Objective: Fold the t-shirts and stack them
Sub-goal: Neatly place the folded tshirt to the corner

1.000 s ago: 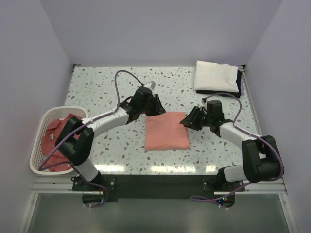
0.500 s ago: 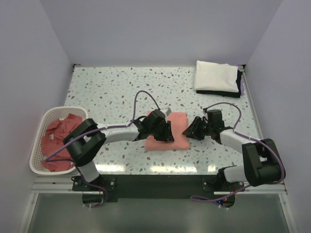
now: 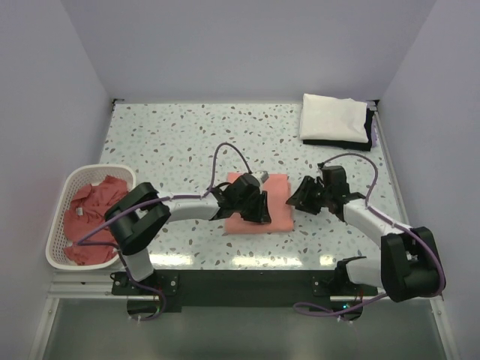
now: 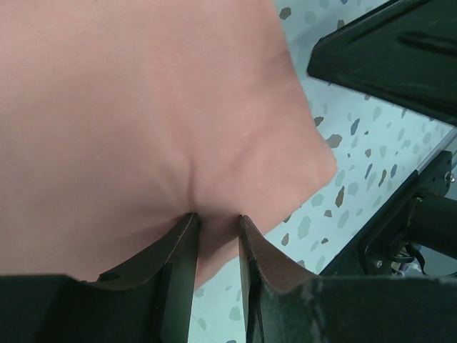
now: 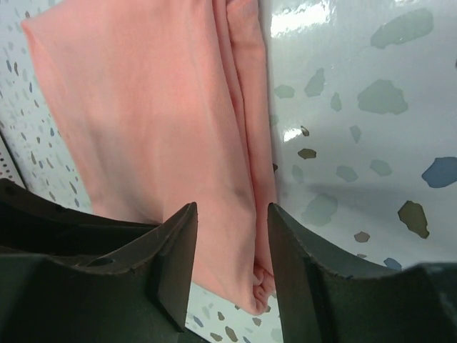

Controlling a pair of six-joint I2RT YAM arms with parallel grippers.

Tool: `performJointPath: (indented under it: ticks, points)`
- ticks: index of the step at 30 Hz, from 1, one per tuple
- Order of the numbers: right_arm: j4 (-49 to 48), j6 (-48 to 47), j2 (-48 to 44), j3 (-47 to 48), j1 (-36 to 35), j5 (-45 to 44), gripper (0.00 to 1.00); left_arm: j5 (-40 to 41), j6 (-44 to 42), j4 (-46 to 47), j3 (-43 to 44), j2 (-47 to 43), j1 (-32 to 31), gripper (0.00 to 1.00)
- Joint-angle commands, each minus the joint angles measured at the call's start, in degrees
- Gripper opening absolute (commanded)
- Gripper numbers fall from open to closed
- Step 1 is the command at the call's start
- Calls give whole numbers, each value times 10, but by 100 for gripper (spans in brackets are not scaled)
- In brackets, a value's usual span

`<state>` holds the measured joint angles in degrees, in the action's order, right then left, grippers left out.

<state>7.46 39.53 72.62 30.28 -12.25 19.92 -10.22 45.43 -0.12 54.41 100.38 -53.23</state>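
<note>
One salmon-pink t-shirt point(image 3: 279, 196) lies folded into a rectangle at the table's middle. My left gripper point(image 3: 256, 212) is down on its near half. In the left wrist view the jaws point(image 4: 216, 214) stand close together and pinch a wrinkle of the shirt point(image 4: 143, 100) near its corner. My right gripper point(image 3: 295, 201) is at the shirt's right edge. In the right wrist view it point(image 5: 230, 207) is open and straddles the layered edge of the shirt point(image 5: 157, 107) near its bunched corner. More pink shirts point(image 3: 86, 217) lie crumpled in the basket.
A white lattice basket point(image 3: 54, 238) stands at the left edge. A folded white cloth point(image 3: 334, 118) on a dark one point(image 3: 370, 129) lies at the back right. My right arm shows as a dark shape in the left wrist view point(image 4: 385, 50).
My left gripper has moved from beyond the shirt's far left corner onto its near half and has narrowed on the cloth. My right gripper has shifted slightly at the right edge. The shirt's outline is unchanged.
</note>
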Motion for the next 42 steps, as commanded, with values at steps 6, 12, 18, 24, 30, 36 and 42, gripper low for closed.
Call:
performJointPath:
  ticks: [6,12,18,24,30,36,42]
  points:
    - [15,-54,19,47,2,-52,54,11,-3,18,-11,48,-21,32]
    - [5,-76,53,55,-4,-73,61,20,-10,5,-9,39,-21,32]
    - [-6,-81,102,75,-37,-86,61,20,-13,2,-12,32,-21,32]
    - [1,-69,138,91,-84,-131,59,21,-15,2,-13,25,-21,32]
    - [4,-66,164,94,-96,-168,42,29,-13,-24,-10,3,-20,32]
    - [28,-75,179,121,-110,-197,6,70,-32,-100,37,-53,-6,33]
    - [75,-97,179,171,-109,-239,0,81,-88,-178,47,-155,72,33]
